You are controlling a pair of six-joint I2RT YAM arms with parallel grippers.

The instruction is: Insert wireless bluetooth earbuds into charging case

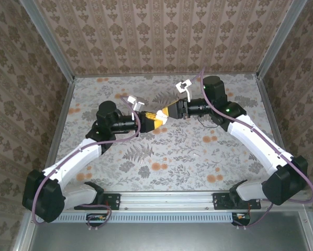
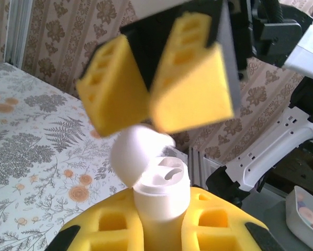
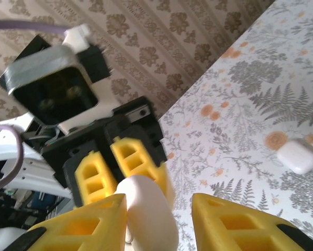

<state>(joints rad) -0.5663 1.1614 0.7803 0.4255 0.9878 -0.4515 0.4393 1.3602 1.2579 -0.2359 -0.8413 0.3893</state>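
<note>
Above the middle of the table my two grippers meet tip to tip. My left gripper (image 1: 150,117) (image 2: 163,203) is shut on the body of a white charging case (image 2: 161,196), held level with its round lid (image 2: 134,156) flipped open and its two sockets showing. My right gripper (image 1: 167,112) (image 3: 159,209) is open around that lid (image 3: 146,214), which touches one yellow finger (image 3: 83,225) and stands clear of the other. Two tiny white pieces (image 1: 197,155) (image 1: 141,163) lie on the table; I cannot tell whether they are earbuds.
A second white rounded-square case (image 3: 299,155) lies shut on the floral tablecloth (image 1: 198,172). Patterned walls enclose the table on the left, back and right. A metal rail (image 1: 167,198) carrying both arm bases runs along the near edge.
</note>
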